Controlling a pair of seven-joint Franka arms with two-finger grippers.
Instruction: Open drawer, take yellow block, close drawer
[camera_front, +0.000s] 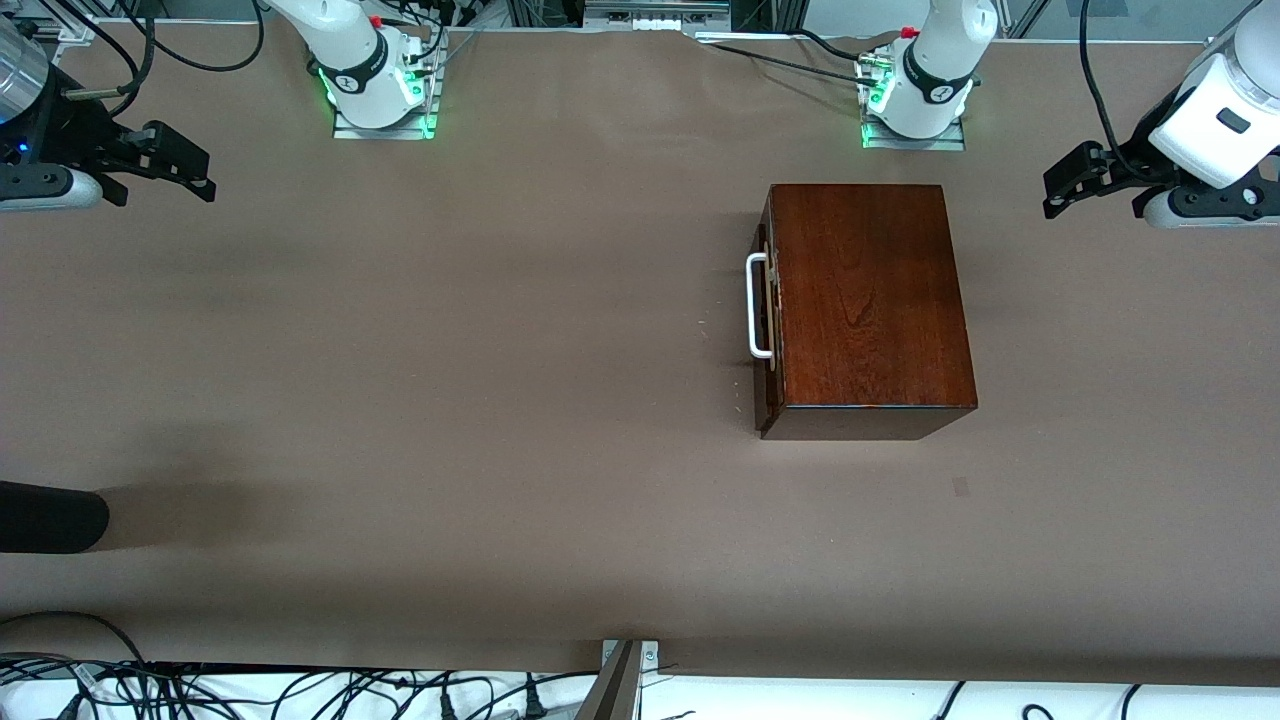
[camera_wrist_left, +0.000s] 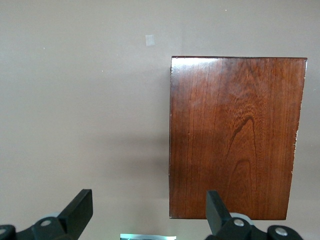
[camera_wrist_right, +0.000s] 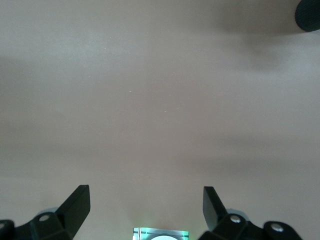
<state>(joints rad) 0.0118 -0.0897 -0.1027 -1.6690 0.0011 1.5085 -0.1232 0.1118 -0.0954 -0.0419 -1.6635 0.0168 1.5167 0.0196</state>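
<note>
Drawer (camera_front: 768, 305) shut in box (camera_front: 870, 295); brown table (camera_front: 450, 400) bare around it.

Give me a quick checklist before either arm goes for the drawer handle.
1. Drawer shut, flush with the wooden box: ok.
2. White handle unobstructed, facing the right arm's end of the table: ok.
3. Left tool open, up over the table at the left arm's end, empty: ok.
4. Right tool open, over bare table at the right arm's end, empty: ok.
5. Yellow block present: cannot tell, not in view.
</note>
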